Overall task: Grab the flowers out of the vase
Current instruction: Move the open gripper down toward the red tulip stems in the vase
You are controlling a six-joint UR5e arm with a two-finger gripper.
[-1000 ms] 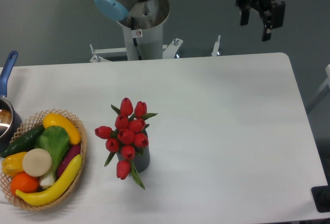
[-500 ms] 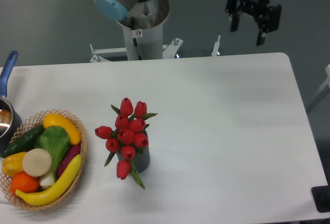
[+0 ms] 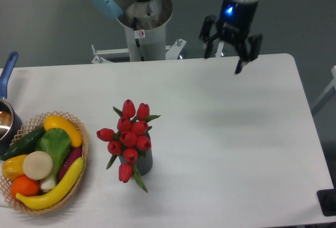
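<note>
White table (image 3: 226, 149) with rounded corners, seen from above. Standing on it left of centre: vase (image 3: 143, 161), dark grey and ribbed, flowers (image 3: 128, 136) in it. Well to the left of the vase, near the table's left edge: wicker basket (image 3: 79, 133) full of fruit and vegetables. Just beyond the basket on its far left, touching or nearly touching it: metal pot (image 3: 6, 120) with a blue handle, partly cut off by the frame.

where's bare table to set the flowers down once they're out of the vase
The widest bare stretch runs right of the flowers and vase to the table's right edge. The back strip is bare too. The left is crowded by the wicker basket and the pot.
</note>
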